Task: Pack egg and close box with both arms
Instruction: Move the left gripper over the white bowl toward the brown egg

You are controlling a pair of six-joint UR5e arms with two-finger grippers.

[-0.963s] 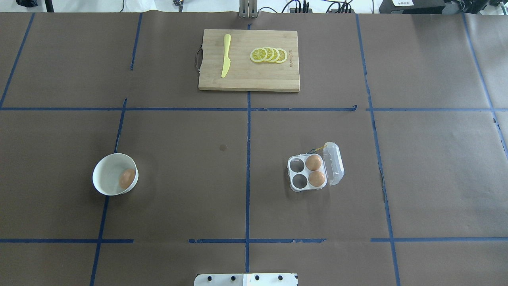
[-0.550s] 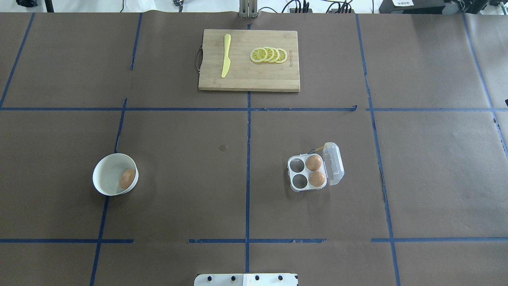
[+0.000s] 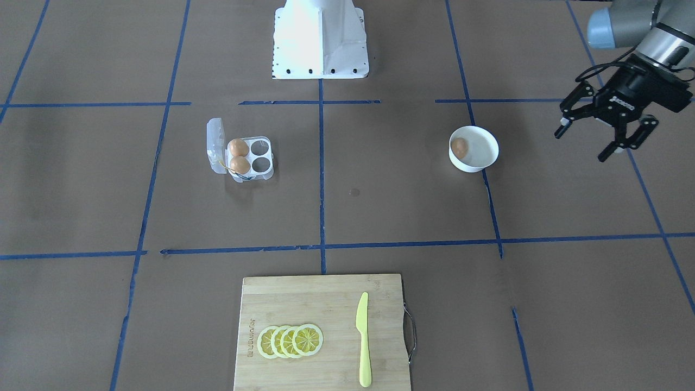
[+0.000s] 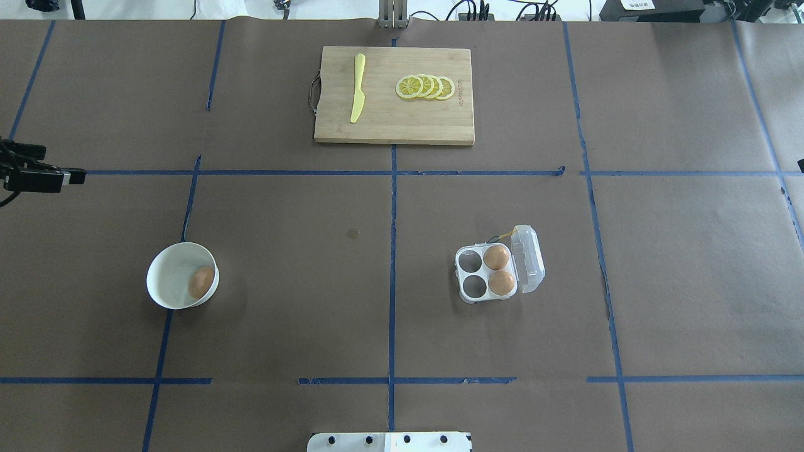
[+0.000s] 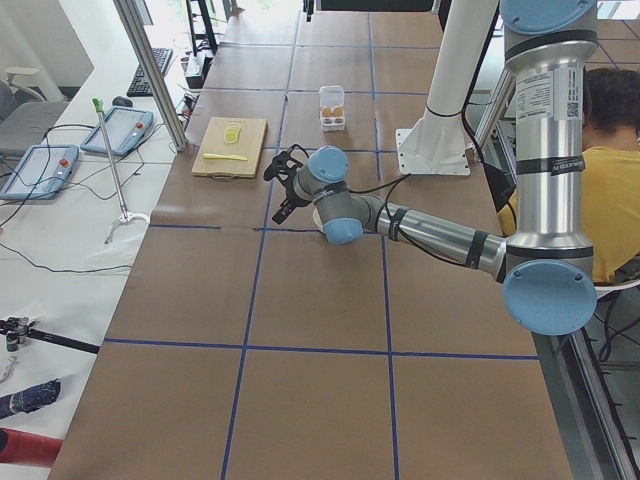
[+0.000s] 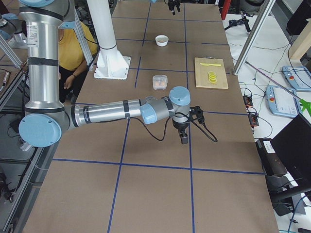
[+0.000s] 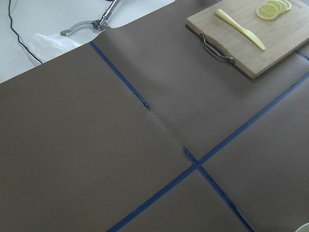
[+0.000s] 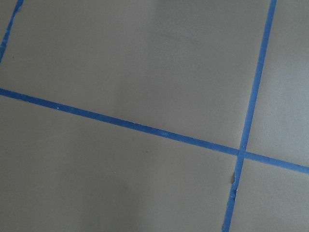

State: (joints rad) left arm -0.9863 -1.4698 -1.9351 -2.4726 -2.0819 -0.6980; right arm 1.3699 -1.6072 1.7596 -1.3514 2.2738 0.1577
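One orange-brown egg (image 4: 201, 282) lies in a round white bowl (image 4: 164, 271) at the left; it also shows in the front-facing view (image 3: 459, 146). The clear box (image 4: 472, 286) stands right of centre with its lid (image 4: 529, 258) open, two eggs (image 4: 497, 257) in its right-hand cups and two cups bare. My left gripper (image 3: 582, 145) is open and empty, above the table beyond the bowl on the outer side; it shows at the overhead view's left edge (image 4: 63, 164). My right gripper (image 6: 184, 137) shows in the exterior right view, far from the box; I cannot tell its state.
A wooden cutting board (image 4: 402, 122) at the far middle carries a yellow knife (image 4: 357, 88) and lemon slices (image 4: 426, 86). The white base block (image 4: 389, 441) sits at the near edge. Blue tape lines cross the brown table cover.
My left gripper has come into the overhead view at its left edge. The eggs, bowl and box have not moved.
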